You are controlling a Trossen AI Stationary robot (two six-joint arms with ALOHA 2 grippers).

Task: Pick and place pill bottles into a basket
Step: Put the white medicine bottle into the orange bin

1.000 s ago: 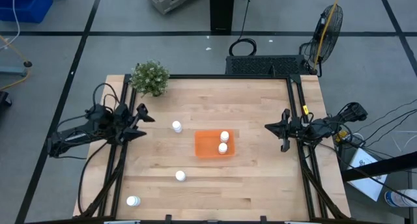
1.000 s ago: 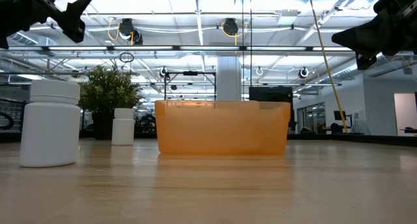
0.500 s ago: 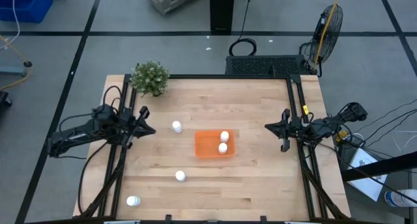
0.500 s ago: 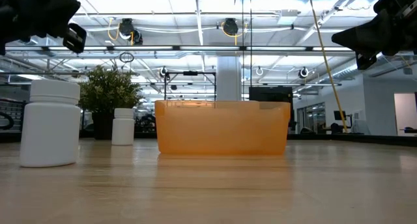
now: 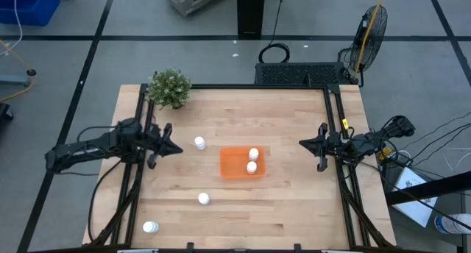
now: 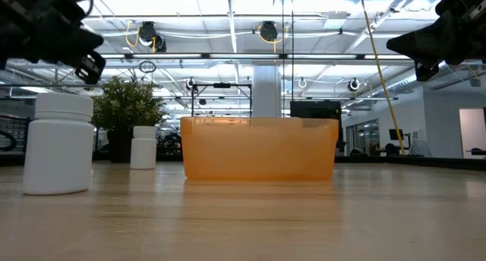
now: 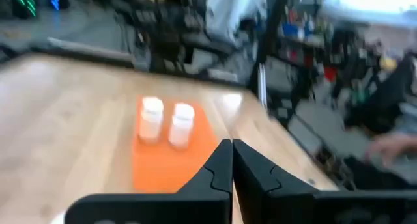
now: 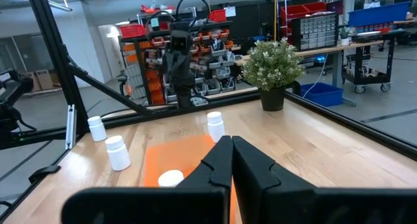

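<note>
Your two arms [image 5: 88,148] are all matte black, skinny jointed tubes with loose black cables, tapering to pointed fingers [image 8: 218,160].

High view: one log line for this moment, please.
basket: two bottles inside | table: three bottles out | left pincer: shut | right pincer: shut

No text, label, brand, number or sign can be read on the bottles, the basket, the arms or anything in the room behind.

pill bottles [image 5: 252,159]: two upright in orange basket [image 5: 234,164] | three on table
</note>
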